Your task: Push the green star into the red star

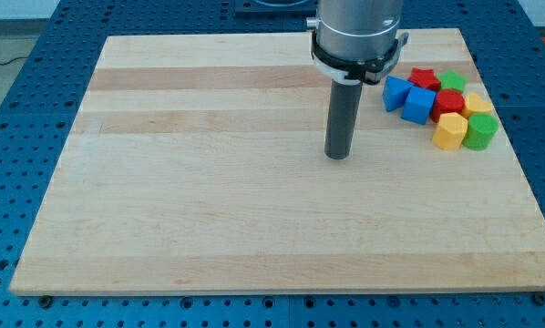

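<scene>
The red star (pixel 425 78) and the green star (pixel 452 82) lie side by side at the top of a block cluster near the board's right edge, touching or nearly so, the green one to the right. My tip (pixel 337 156) rests on the board well to the left of the cluster and a little lower, touching no block. The rod rises straight up to the grey arm housing (pixel 357 32).
The cluster also holds two blue blocks (pixel 396 93) (pixel 418 106), a red block (pixel 448 102), a yellow heart-like block (pixel 478 103), a yellow block (pixel 450 131) and a green cylinder (pixel 480 132). The wooden board (pixel 209 200) sits on a blue perforated table.
</scene>
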### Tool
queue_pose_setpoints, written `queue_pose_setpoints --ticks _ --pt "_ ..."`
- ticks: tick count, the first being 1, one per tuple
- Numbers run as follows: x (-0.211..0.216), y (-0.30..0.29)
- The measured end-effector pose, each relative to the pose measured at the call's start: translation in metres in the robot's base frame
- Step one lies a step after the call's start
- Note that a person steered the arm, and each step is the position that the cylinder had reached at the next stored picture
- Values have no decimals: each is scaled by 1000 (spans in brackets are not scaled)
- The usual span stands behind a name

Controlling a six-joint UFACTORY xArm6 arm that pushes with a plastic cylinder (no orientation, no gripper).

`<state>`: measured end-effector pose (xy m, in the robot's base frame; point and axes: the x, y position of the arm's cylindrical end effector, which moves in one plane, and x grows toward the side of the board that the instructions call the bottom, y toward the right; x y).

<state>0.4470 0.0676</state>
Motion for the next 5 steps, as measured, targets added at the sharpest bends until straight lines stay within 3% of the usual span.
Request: queue_pose_setpoints --ticks 1,3,4,5 --pt "21 27" --pt "44 161" --pt "39 239" --pt "11 278"
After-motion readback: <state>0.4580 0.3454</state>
